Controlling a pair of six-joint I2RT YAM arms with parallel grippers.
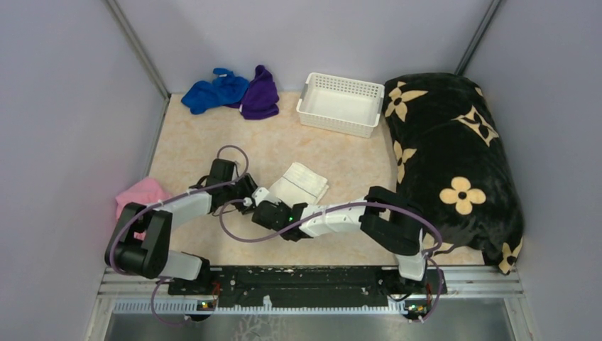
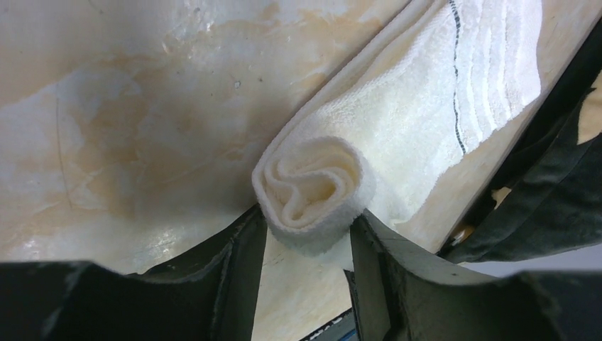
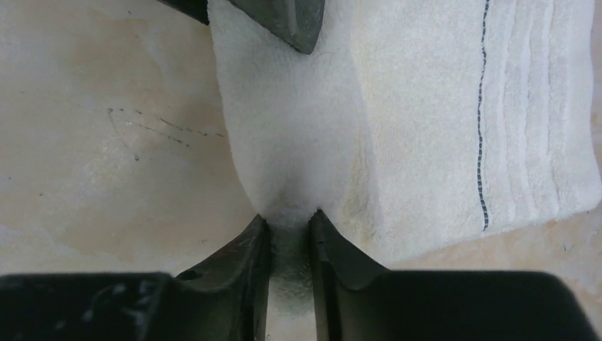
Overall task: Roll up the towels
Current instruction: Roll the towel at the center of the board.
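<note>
The cream-white towel (image 1: pixel 299 183) lies mid-table, partly rolled from its near end. In the left wrist view the roll's spiral end (image 2: pixel 312 188) sits between my left gripper's (image 2: pixel 311 220) fingertips, which touch both its sides. My right gripper (image 3: pixel 287 217) is shut, pinching the roll's opposite end (image 3: pixel 291 142); the towel's flat striped part (image 3: pixel 454 128) lies to the right. In the top view both grippers meet at the towel's near-left end, the left (image 1: pixel 248 197) and the right (image 1: pixel 264 204). The blue towel (image 1: pixel 211 91) and the purple towel (image 1: pixel 260 96) lie crumpled at the back left.
A white slotted basket (image 1: pixel 341 104) stands at the back centre. The big black blanket with beige flowers (image 1: pixel 454 163) fills the right side. A pink cloth (image 1: pixel 142 193) lies at the left edge beside the left arm. Grey walls enclose the table.
</note>
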